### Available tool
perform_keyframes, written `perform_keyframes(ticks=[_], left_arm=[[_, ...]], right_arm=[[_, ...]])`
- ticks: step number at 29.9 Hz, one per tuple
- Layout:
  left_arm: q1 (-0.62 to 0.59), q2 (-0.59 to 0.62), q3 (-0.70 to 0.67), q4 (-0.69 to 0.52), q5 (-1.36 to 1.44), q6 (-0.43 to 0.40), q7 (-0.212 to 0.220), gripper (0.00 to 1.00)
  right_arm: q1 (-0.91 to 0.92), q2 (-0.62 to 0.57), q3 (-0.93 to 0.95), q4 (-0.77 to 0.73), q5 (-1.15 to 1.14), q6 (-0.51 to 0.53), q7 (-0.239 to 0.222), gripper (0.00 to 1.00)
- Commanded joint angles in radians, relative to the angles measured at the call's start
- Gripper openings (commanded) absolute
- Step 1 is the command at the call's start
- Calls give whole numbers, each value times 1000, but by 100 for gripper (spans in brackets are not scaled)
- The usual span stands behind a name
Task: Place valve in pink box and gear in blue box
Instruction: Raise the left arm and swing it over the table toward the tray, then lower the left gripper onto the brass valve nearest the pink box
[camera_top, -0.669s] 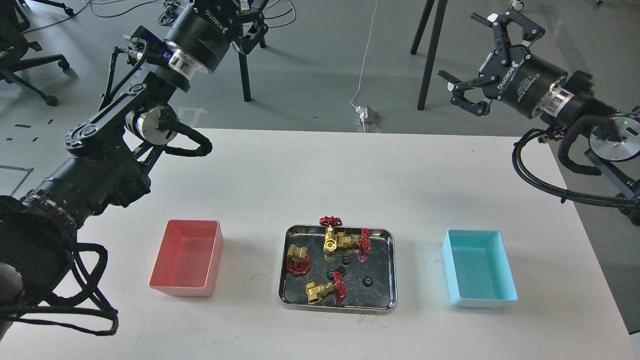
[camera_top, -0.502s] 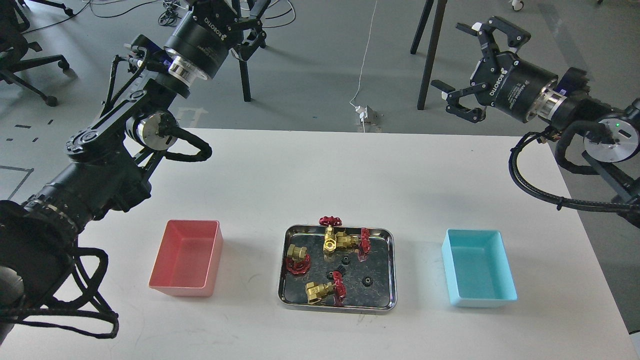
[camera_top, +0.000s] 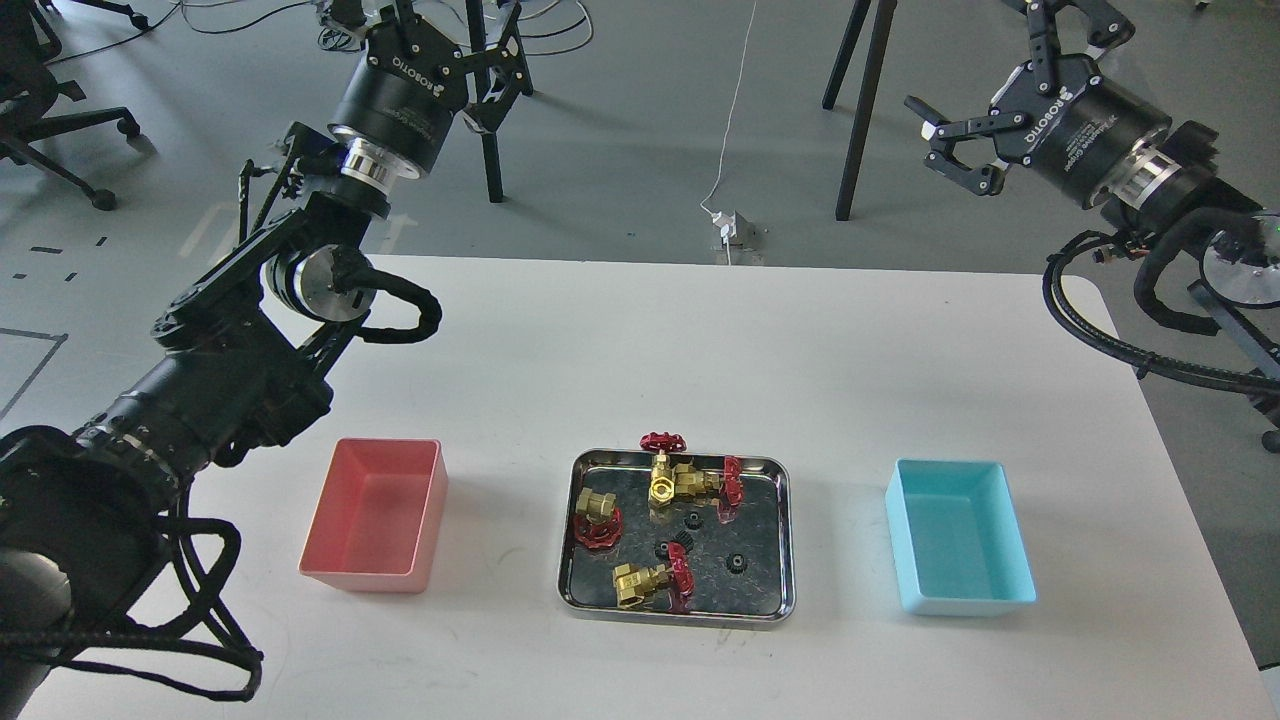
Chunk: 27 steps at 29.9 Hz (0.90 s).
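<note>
Table (camera_top: 640, 340): white, rectangular, seen from above and in front.
Steel tray (camera_top: 574, 590): shiny, at the table's near centre, between the two bins.
Valves: four in the tray, brass bodies with dark red handwheels. Rear pair (camera_top: 672, 482) lying close together (one handwheel poking over the tray's far rim); left one (camera_top: 597, 510) by the tray's left wall; front one (camera_top: 650, 583) on its side near the front rim.
Gears: three, tiny and black, on the tray floor right of centre. One (camera_top: 692, 519) just below the rear valves, one (camera_top: 676, 547) just above the front valve, one (camera_top: 735, 565) nearest the tray's right wall.
Pink box (camera_top: 375, 580): left of the tray, well apart from it, holding nothing.
Blue box (camera_top: 960, 600): right of the tray, well apart from it, holding nothing.
Left gripper (camera_top: 440, 25): raised high past the table's far left edge, at the top of the view; fingers crowded among dark chair legs and cables, so spread impossible to tell.
Right gripper (camera_top: 985, 100): raised high past the table's far right corner, fingers spread wide, gripping nothing.
Floor: grey, with black furniture legs and a white cable running to a small plug block (camera_top: 733, 232) beyond the table.
</note>
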Motion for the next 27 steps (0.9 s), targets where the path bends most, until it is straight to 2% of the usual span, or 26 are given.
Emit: perform_keyframes(ticks=[1, 4, 8, 9, 12, 15, 17, 19, 22, 27], left_arm=[[-132, 119, 123, -111, 86, 0, 0, 100], [-306, 215, 419, -190, 175, 0, 0, 100], [-569, 314, 816, -389, 397, 0, 0, 99], [-639, 335, 914, -447, 480, 24, 0, 99], [-820, 358, 1197, -619, 721, 181, 0, 99], [-920, 349, 1458, -746, 942, 400, 0, 98], [-924, 337, 1599, -780, 1054, 560, 0, 97], [-911, 288, 1722, -781, 1120, 680, 0, 96], [-797, 248, 1790, -749, 1142, 772, 0, 96], [-588, 200, 1703, -578, 1143, 848, 0, 96]], right_arm=[[-16, -4, 12, -17, 1, 0, 1, 100], [-33, -4, 38, -28, 2, 0, 1, 100], [-64, -4, 67, -26, 2, 0, 1, 100], [-70, -3, 72, -26, 4, 0, 1, 100], [-78, 2, 77, -23, 4, 0, 1, 100], [-79, 13, 75, -22, 4, 0, 1, 100], [-79, 22, 74, -22, 4, 0, 1, 100], [-75, 52, 75, -25, 4, 0, 0, 100], [-52, 80, 72, -29, 2, -15, -8, 100], [23, 143, 55, -81, -2, -68, -13, 100]])
